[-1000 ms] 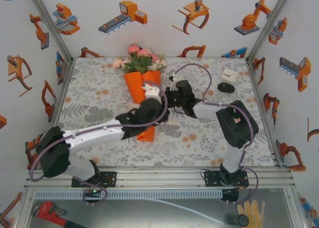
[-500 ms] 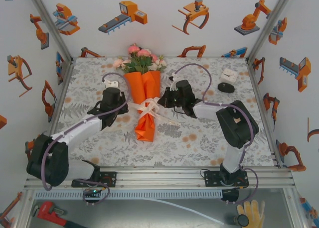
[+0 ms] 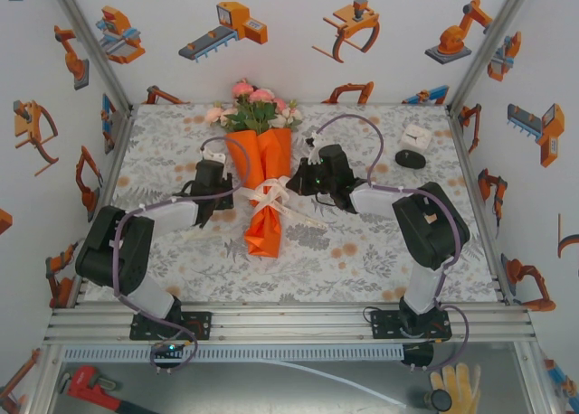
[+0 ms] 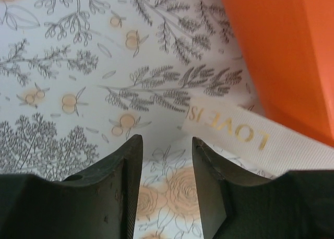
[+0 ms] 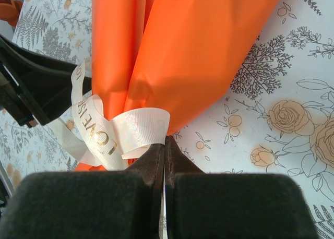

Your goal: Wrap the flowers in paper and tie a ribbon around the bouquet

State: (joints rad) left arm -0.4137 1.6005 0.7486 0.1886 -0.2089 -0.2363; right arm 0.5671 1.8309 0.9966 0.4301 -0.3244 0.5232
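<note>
**Top external view: bouquet lies lengthwise between the two grippers, ribbon at its waist**

We see the bouquet [image 3: 263, 174] lying flat on the floral cloth [image 3: 163, 161]. Its long axis runs away from the arm bases. The flowers [image 3: 254, 107] are at the far end, and the paper [image 3: 261, 238] narrows to a tip at the near end. The ribbon [image 3: 269, 197] crosses that axis at the waist in a loopy bow, with tails trailing off to the left and right.

The left gripper [image 4: 166, 145] sits to the left of the bouquet, low over the cloth. Its jaws are parted with nothing between them. From its wrist camera, a ribbon tail printed in gold letters lies just ahead and to the right of the fingertips, near them but not touching. The paper's edge is beyond the tail.

The right gripper [image 5: 164, 147] comes in from the bouquet's right side with its jaws pressed together. Its tips are right against the ribbon loop at the waist. We cannot tell whether a strand is pinched between them.

We judge the right arm to be the nearer one to the knot. To reach the loose tail, the left gripper would need to travel forward and to its right.
</note>
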